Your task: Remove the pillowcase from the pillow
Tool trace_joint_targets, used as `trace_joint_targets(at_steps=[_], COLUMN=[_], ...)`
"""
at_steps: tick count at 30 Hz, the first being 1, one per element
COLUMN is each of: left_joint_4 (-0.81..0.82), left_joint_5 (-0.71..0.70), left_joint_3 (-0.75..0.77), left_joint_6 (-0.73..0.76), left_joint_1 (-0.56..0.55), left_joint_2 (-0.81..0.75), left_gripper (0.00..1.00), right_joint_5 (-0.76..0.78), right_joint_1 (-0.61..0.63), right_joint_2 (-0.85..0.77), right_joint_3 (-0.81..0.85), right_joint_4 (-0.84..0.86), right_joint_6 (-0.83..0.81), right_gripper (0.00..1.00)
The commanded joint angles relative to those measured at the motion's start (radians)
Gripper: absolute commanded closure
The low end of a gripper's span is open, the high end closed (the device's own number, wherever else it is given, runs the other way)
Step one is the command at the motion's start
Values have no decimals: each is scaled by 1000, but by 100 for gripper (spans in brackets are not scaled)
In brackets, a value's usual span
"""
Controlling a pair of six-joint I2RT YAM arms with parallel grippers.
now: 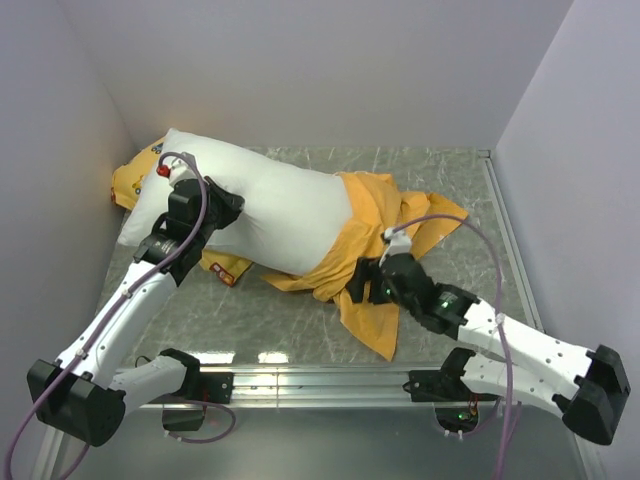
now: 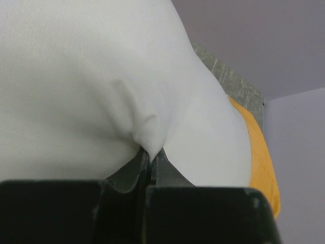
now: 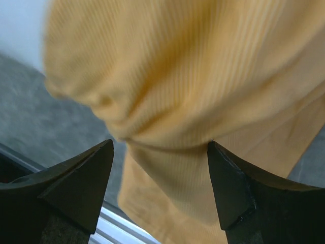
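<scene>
The white pillow [image 1: 260, 205] lies across the grey table, most of it bare. The orange pillowcase [image 1: 385, 235] is bunched over its right end and trails toward the front. My left gripper [image 1: 222, 208] is shut on a pinch of the pillow's white fabric [image 2: 147, 137] at its near left side. My right gripper [image 1: 362, 280] is open at the front edge of the pillowcase; in the right wrist view the orange cloth [image 3: 193, 101] hangs between and beyond the spread fingers [image 3: 228, 183].
A yellow pillow [image 1: 128, 182] pokes out behind the white pillow's left end, and a printed yellow bit [image 1: 225, 268] shows under its front. Grey walls close in left, back and right. A metal rail [image 1: 320, 380] runs along the near edge.
</scene>
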Motion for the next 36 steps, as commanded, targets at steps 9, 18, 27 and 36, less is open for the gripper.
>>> trace_joint_targets(at_steps=[9, 18, 27, 36], left_joint_4=[60, 18, 32, 37], left_joint_5=[-63, -77, -1, 52], left_joint_3=[137, 298, 267, 243], left_joint_6=[71, 136, 110, 113], left_joint_1=[14, 55, 168, 259], left_joint_2=[7, 71, 74, 88], left_gripper=[100, 99, 100, 99], right_joint_5=[287, 288, 105, -97], right_joint_1=[137, -216, -742, -972], right_joint_2=[131, -137, -219, -95], right_joint_3=[10, 88, 240, 299], right_joint_4=[-18, -205, -255, -178], right_joint_6=[125, 49, -30, 7], right_gripper=[67, 100, 100, 100])
